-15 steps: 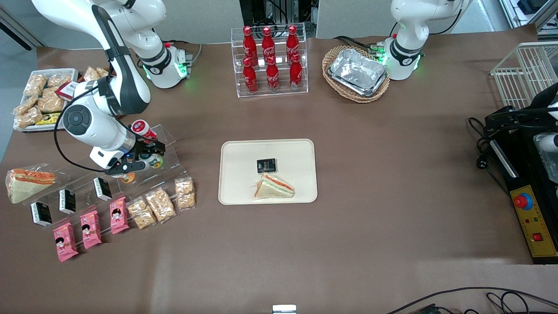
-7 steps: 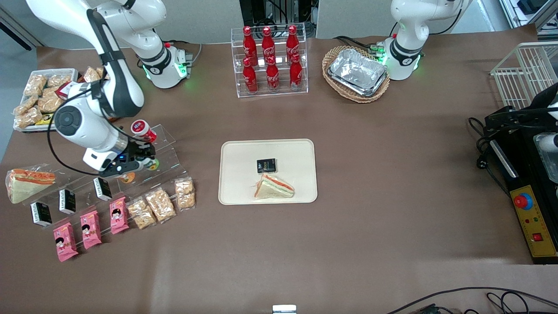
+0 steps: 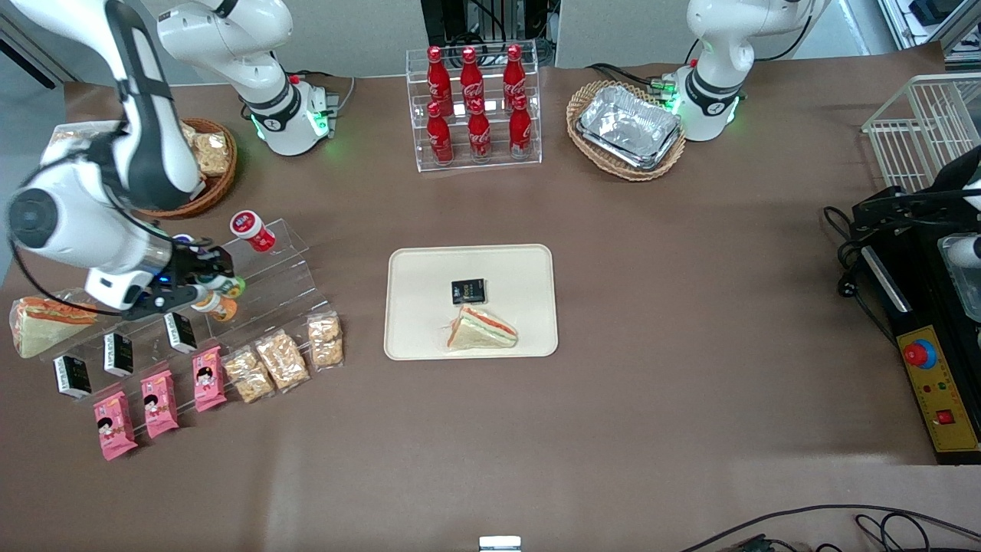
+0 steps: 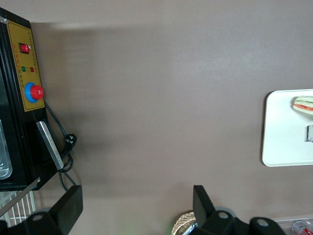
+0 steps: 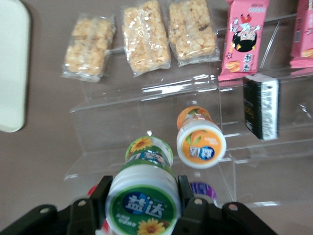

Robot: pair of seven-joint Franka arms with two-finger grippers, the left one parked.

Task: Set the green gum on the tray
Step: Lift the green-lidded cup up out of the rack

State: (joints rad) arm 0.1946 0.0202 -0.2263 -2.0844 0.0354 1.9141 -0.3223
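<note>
Above acrylic shelf (image 5: pixel 146 127), end effector (image 5: pixel 143 198) grips green gum (image 5: pixel 143 196).

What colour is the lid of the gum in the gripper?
Green gum lid: green with a white rim, between the gripper fingers; right wrist view.

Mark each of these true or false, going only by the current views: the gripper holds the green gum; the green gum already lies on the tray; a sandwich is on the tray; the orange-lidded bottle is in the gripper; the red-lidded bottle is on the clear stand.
1. The gripper is shut on the green gum. True.
2. The green gum already lies on the tray. False: it is in the gripper above the clear stand, toward the working arm's end of the table.
3. A sandwich lies on the tray. True.
4. The orange-lidded bottle is in the gripper. False: it lies on the clear stand.
5. The red-lidded bottle is on the clear stand. True.
</note>
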